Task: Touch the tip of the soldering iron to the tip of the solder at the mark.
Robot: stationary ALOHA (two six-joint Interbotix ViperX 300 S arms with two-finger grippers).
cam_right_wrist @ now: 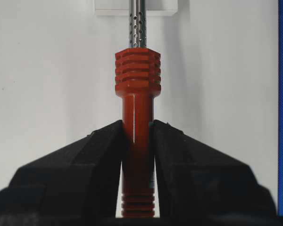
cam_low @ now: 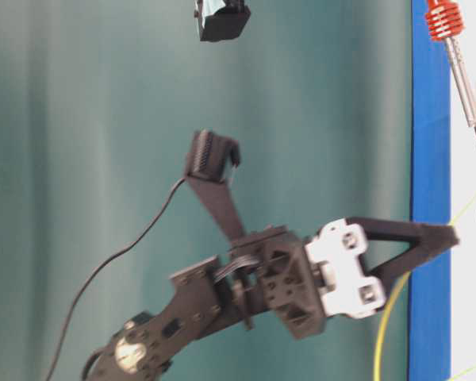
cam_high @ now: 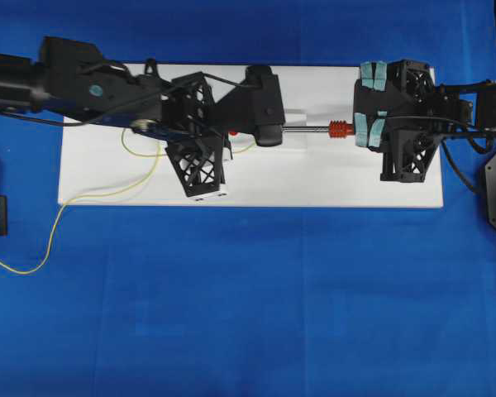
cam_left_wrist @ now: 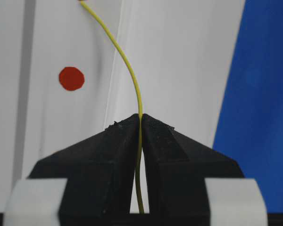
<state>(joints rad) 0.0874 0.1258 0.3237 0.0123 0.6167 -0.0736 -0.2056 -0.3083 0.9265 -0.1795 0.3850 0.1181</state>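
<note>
Seen from overhead: a white board (cam_high: 314,178) lying across the upper half of the frame on a blue table (cam_high: 248,314), with a wide bare stretch of blue below the board's lower edge and narrower blue strips above and at both ends.

Left gripper (cam_left_wrist: 141,117) over the board's left-centre, jaws pressed together and pinching the solder (cam_left_wrist: 127,61); yellow wire curving up and to the left from the pinch in the wrist view, its end running out at the top edge, past a red dot (cam_left_wrist: 71,78) at upper left. Rest of the wire trailing off the board's lower left edge onto the blue and ending at the left border of the overhead frame.

Right gripper (cam_right_wrist: 137,125) at the board's right end, jaws clamped on the orange-red handle of the soldering iron (cam_right_wrist: 137,89); ribbed collar just beyond the jaws, perforated silver shaft reaching to the top centre.

At table level, upper right: iron's tip meeting a red dot, yellow wire rising to the same spot. Touching or just apart: cannot tell.
</note>
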